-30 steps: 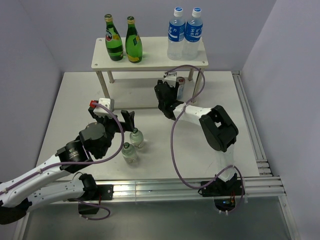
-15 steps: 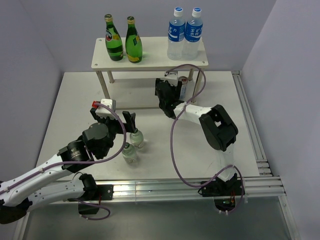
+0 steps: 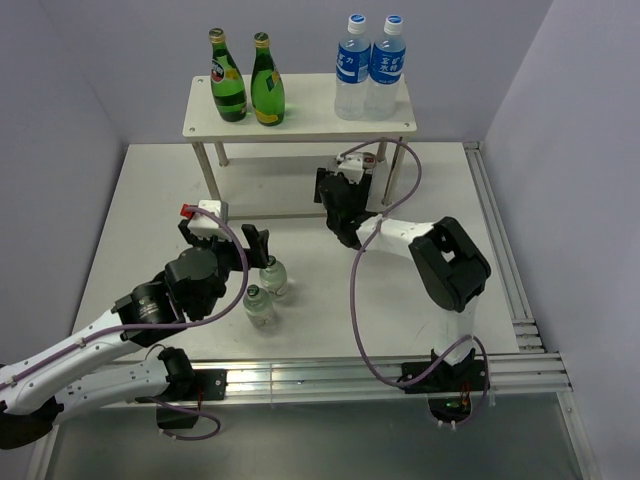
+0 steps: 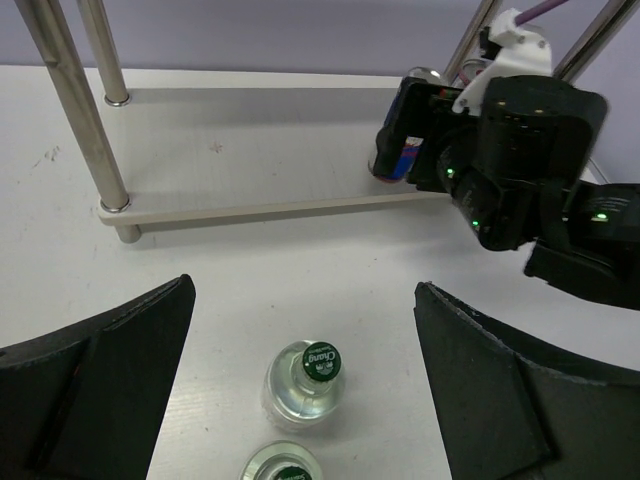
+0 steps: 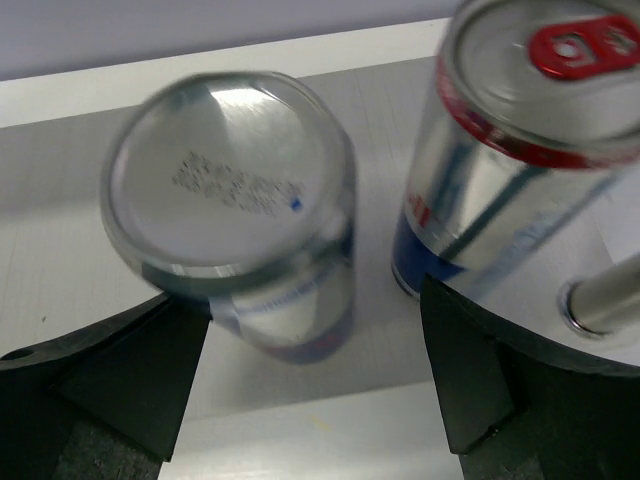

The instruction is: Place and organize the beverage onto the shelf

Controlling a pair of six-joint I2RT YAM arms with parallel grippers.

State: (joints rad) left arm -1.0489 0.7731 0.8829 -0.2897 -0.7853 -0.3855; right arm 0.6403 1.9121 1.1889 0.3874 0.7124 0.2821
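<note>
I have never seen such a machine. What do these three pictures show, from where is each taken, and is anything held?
These are two robot arms on a table. One picture looks down from above; the others come from a camera on each wrist. The left tool, open, hovers over two squat clear bottles on the table. The right tool, also open, holds nothing; a can stands between its fingers low on the shelf, beside a second can. Green bottles and water bottles stand on its top board.
</note>
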